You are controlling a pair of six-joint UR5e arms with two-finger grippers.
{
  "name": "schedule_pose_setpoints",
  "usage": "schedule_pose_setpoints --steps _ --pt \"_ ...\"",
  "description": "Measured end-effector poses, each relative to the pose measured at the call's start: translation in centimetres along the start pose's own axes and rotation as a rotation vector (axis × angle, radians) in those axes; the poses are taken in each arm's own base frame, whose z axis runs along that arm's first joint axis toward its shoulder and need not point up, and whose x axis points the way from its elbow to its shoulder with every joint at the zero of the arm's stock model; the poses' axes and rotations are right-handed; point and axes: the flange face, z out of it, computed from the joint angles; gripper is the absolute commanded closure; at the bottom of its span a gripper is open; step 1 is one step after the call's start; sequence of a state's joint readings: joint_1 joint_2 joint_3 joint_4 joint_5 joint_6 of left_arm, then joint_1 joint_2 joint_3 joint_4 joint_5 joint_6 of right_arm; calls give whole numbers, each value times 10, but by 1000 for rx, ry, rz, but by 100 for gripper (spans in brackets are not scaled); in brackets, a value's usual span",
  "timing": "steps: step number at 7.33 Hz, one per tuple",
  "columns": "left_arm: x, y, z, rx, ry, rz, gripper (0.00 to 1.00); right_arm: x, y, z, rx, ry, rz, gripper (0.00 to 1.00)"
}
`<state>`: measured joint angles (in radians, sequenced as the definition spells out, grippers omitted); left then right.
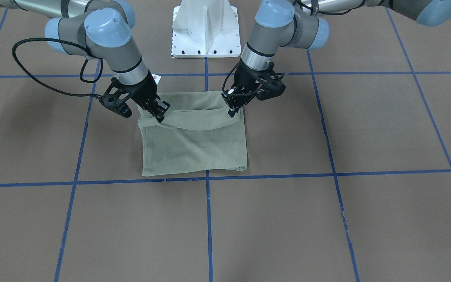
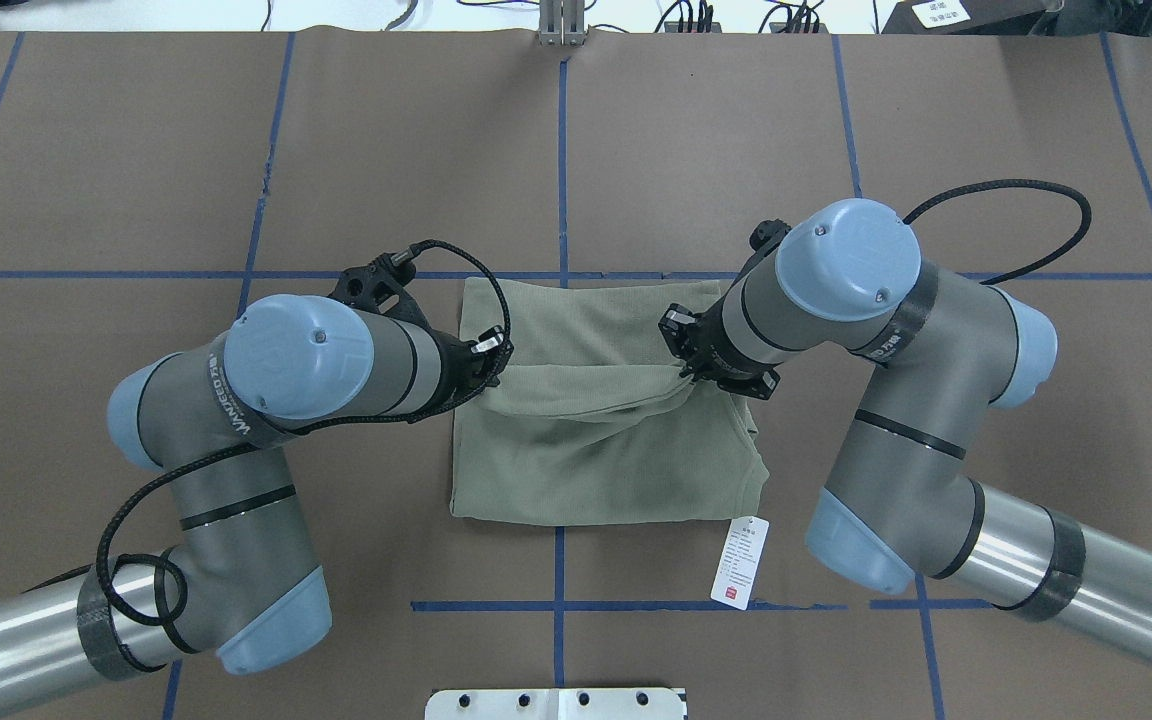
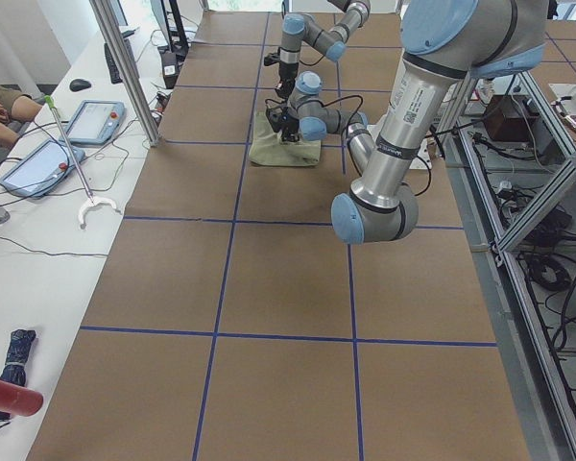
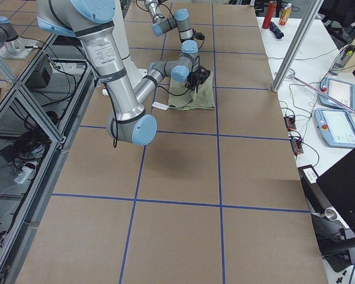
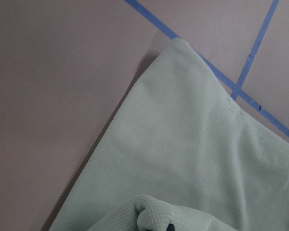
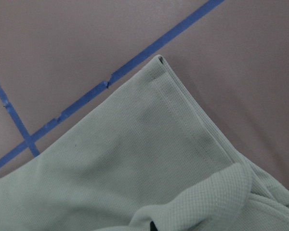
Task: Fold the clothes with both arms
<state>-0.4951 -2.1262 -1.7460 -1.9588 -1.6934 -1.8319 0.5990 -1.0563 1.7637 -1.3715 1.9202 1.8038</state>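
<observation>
Shirt is mid surface, in front of the white pedestal base, folded to approx. a rectangle. Its far edge runs just beside a blue tape line.

Left claw is closed, pinching the shirt's edge on the robot's left side. Right claw is closed the same way on the opp. side. Between the two I see a band of fabric raised off the lower layer, sagging in the middle.

Both wrist cams show bunched knit at the bottom of frame w/ a dark fingertip just showing, and the flat layer below. R wrist cam also shows a stitched hem running to a corner.

Hang tag, white w/ red mark, lies flat on the surface just beside the shirt's robot-side corner, near the right arm.

Side cams are too far off to tell me anything about the grip.
</observation>
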Motion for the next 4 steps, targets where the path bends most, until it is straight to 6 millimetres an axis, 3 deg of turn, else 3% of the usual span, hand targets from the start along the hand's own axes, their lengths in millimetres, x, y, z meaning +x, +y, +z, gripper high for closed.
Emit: schedule_pose_setpoints --steps 1,2,3,4 --pt "3 -6 1 6 7 2 100 -8 -5 6 4 3 4 100" --pt "8 -11 5 14 8 -1 36 -12 -12 12 11 11 12 1" --pt "14 -24 15 35 -2 -9 0 -18 -24 19 25 23 22 0" --pt "22 -49 29 70 -13 0 0 -29 -42 27 44 38 26 0"
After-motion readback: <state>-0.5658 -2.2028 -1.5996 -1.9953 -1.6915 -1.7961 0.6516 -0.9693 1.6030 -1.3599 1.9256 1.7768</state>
